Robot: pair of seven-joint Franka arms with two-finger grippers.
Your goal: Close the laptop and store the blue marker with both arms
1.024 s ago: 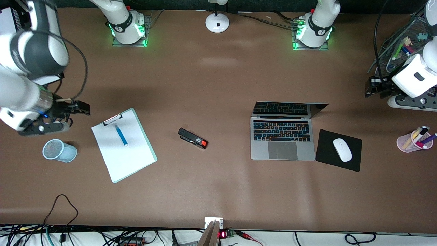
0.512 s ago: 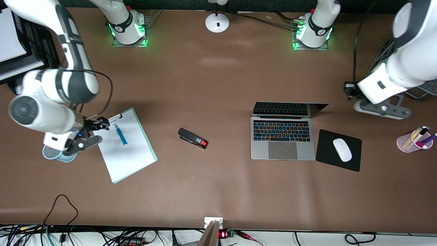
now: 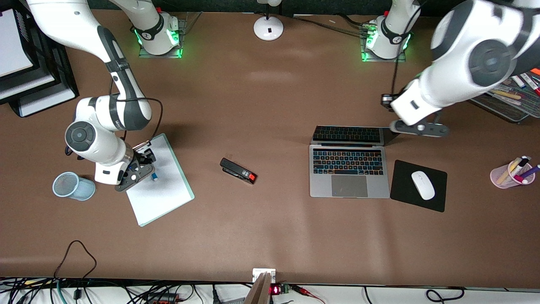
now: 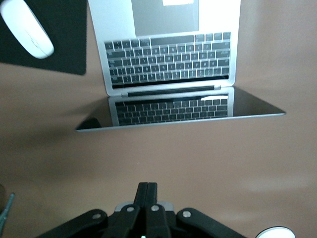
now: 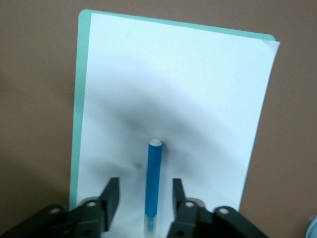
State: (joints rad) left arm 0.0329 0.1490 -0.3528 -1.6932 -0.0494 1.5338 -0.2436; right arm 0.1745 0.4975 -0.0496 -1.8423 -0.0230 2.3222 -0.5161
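Note:
The laptop (image 3: 349, 173) stands open on the table, its screen upright; it also shows in the left wrist view (image 4: 168, 54). My left gripper (image 3: 384, 100) is shut and empty, over the table beside the screen's corner toward the left arm's end (image 4: 147, 191). The blue marker (image 5: 153, 183) lies on a white sheet on a green clipboard (image 3: 162, 190). In the front view only its end (image 3: 155, 177) shows under the hand. My right gripper (image 3: 144, 158) hangs low over it, open (image 5: 145, 196), one finger on each side of the marker, not touching it.
A black stapler (image 3: 238, 170) lies between clipboard and laptop. A blue mesh cup (image 3: 74, 185) stands beside the clipboard. A white mouse (image 3: 422, 185) sits on a black pad (image 3: 405, 198). A pink pen cup (image 3: 502, 175) and a stationery tray (image 3: 514, 95) are at the left arm's end.
My right gripper moved from beside the mesh cup to over the marker and dropped round it. My left gripper swung from the stationery tray toward the laptop's screen.

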